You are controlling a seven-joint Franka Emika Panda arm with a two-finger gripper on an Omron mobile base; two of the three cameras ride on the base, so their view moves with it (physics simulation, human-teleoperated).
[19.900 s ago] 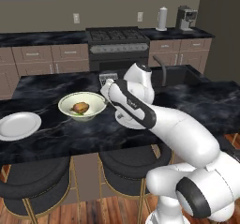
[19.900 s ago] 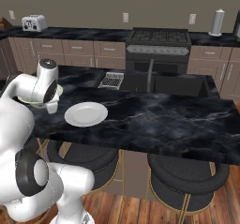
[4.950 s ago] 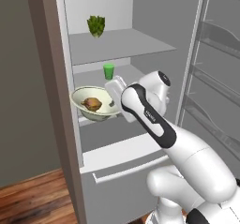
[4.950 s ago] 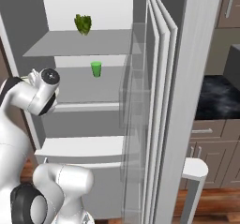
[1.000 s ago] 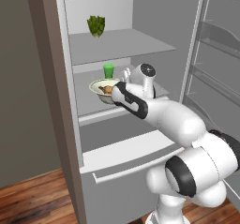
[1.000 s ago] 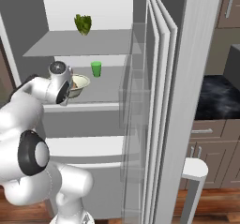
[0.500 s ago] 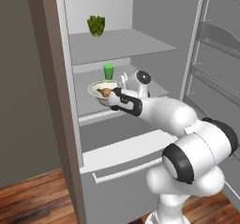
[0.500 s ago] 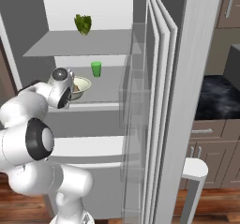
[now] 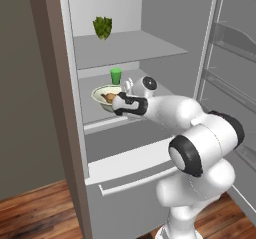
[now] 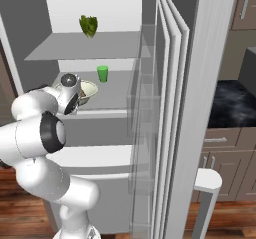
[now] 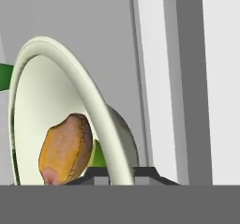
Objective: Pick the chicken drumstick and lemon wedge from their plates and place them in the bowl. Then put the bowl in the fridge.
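Progress: chicken drumstick (image 11: 65,149) and lemon wedge (image 11: 98,155) in bowl (image 9: 103,93) | gripper (image 9: 119,104) pinches bowl rim — over fridge (image 9: 125,48) shelf | left: release — withdraw

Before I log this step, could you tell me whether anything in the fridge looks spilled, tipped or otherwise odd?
Nothing stands out. The pale cream-green bowl sits level over the middle shelf of the light-grey fridge, the jaws shut on its rim, the golden-brown chicken drumstick inside. The small green cup stands upright behind it.
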